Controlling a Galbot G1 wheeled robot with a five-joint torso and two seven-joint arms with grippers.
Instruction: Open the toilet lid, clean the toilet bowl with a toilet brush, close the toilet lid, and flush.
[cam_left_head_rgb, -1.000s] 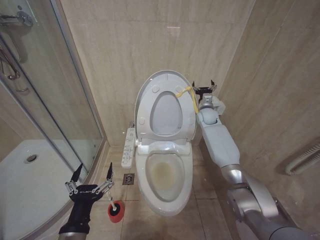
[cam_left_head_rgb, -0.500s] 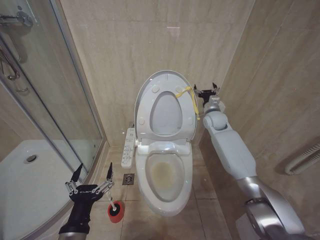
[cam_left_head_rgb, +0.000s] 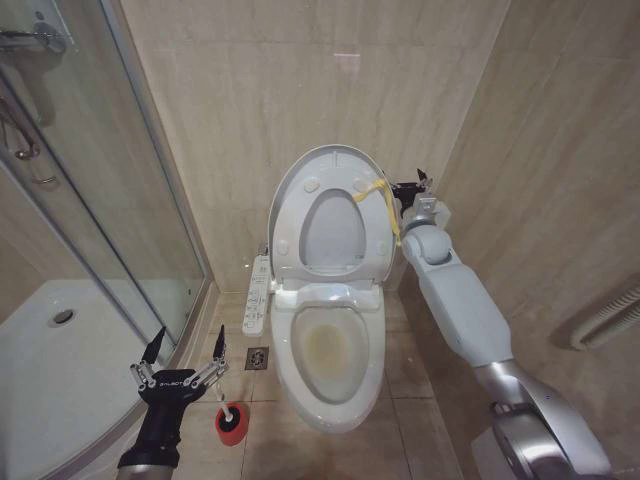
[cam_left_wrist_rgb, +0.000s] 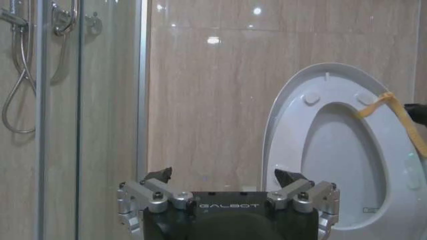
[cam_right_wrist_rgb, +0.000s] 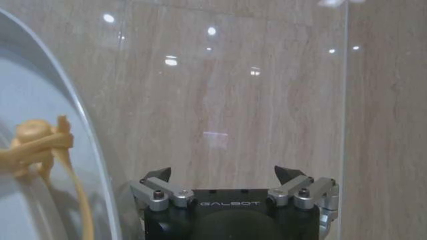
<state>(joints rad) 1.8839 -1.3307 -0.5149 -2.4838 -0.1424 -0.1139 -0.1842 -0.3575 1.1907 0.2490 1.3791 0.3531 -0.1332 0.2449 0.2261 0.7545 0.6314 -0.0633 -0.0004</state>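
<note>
While the toilet lid stands upright, the right gripper waits spread beside its yellow cord, the left gripper hangs splayed above the toilet brush

Lighting was bright, even and warm, coming from above. Small glare spots showed on the glossy wall tiles and glass. The lid was sharp in the head view; its near edge and cord were blurred in the right wrist view. Shadows were soft.

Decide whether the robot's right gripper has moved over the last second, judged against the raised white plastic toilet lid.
Yes. The right gripper, open, has shifted slightly, staying beside the toilet lid by its yellow cord.
</note>
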